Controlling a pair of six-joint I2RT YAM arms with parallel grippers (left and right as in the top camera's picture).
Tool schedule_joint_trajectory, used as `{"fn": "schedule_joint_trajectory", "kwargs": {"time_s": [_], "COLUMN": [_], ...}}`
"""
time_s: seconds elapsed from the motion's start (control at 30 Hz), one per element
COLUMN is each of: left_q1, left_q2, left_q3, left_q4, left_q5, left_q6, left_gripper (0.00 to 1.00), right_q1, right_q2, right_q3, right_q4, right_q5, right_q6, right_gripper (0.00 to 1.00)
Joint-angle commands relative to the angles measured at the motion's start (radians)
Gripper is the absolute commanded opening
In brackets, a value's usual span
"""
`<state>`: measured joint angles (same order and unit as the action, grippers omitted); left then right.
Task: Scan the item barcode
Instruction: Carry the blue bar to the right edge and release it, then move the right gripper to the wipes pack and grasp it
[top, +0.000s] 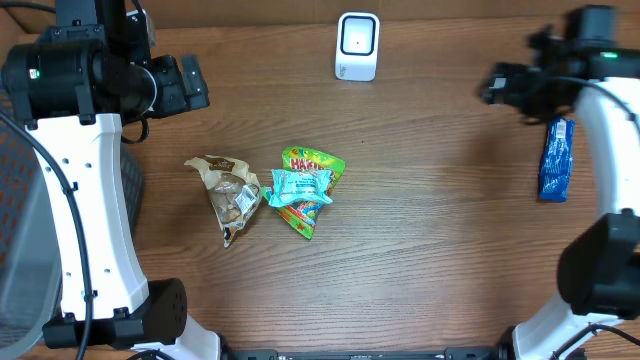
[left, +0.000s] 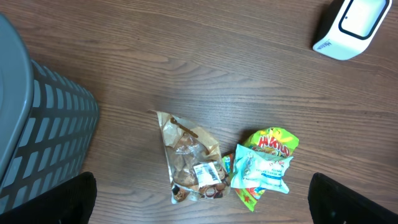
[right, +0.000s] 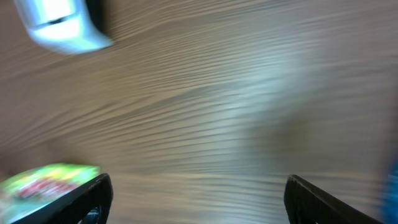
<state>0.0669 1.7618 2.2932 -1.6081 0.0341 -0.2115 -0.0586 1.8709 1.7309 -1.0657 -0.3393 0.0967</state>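
Overhead, I count four snack packets and one barcode scanner (top: 357, 45) on the tabletop (top: 430, 240). The scanner, white with a pale, dark-rimmed window, stands at the far edge near the middle. Three of the packets are bunched together around the middle of the tabletop. A clear-and-brown packet (top: 228, 195) of what look like nuts is on the left, with a green bag (top: 318, 160) just beside it. A pale blue packet (top: 298, 186) lies on top of the green bag. The fourth, a dark blue packet (top: 556, 158), lies alone at the right edge, well apart from the others and close against the white link of my right arm. One grey mesh basket (top: 15, 250) sits at the left edge.

I have two end effectors, and both are empty. The left end effector (top: 190, 85) hangs over the far left part of the tabletop. In the left wrist view its two fingers (left: 68, 202) sit in the bottom corners, spread fully wide. The three bunched packets lie on the wood below, untouched.

The right end effector (top: 495, 82) hovers over bare wood between the scanner and the dark blue packet. The right wrist view is blurred, but its two fingers (right: 323, 199) show wide apart with nothing between them.
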Motion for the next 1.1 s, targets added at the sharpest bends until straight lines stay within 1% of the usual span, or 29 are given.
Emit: {"fn": "schedule_joint_trajectory", "kwargs": {"time_s": [0.0, 0.1, 0.23, 0.33, 0.43, 0.67, 0.77, 1.0, 1.07], "left_q1": [-0.004, -0.004, -0.004, -0.004, -0.004, -0.004, -0.004, -0.004, -0.004], "left_q2": [-0.016, -0.016, -0.016, -0.016, -0.016, -0.016, -0.016, -0.016, -0.016], "left_q3": [0.000, 0.000, 0.000, 0.000, 0.000, 0.000, 0.000, 0.000, 0.000], "left_q4": [0.000, 0.000, 0.000, 0.000, 0.000, 0.000, 0.000, 0.000, 0.000], "left_q5": [0.010, 0.010, 0.010, 0.010, 0.010, 0.010, 0.010, 0.010, 0.010], "left_q6": [-0.017, -0.017, -0.017, -0.017, -0.017, -0.017, -0.017, -0.017, -0.017], "left_gripper": [1.00, 1.00, 1.00, 1.00, 1.00, 1.00, 1.00, 1.00, 1.00], "right_q1": [0.135, 0.257, 0.396, 0.471, 0.537, 0.639, 0.678, 0.746, 0.754], "right_q2": [-0.011, -0.010, -0.008, -0.008, -0.006, -0.002, 0.018, 0.117, 0.146], "right_q3": [-0.035, -0.076, -0.129, -0.173, -0.217, -0.317, -0.333, -0.333, -0.333], "right_q4": [0.032, 0.077, 0.169, 0.238, 0.303, 0.436, 0.452, 0.494, 0.501], "right_q5": [-0.107, -0.107, -0.087, -0.026, -0.009, 0.042, 0.080, 0.098, 0.099], "right_q6": [0.110, 0.154, 0.254, 0.330, 0.374, 0.482, 0.541, 0.588, 0.629], "right_gripper": [0.89, 0.89, 0.88, 0.87, 0.85, 0.84, 0.86, 0.86, 0.86]}}
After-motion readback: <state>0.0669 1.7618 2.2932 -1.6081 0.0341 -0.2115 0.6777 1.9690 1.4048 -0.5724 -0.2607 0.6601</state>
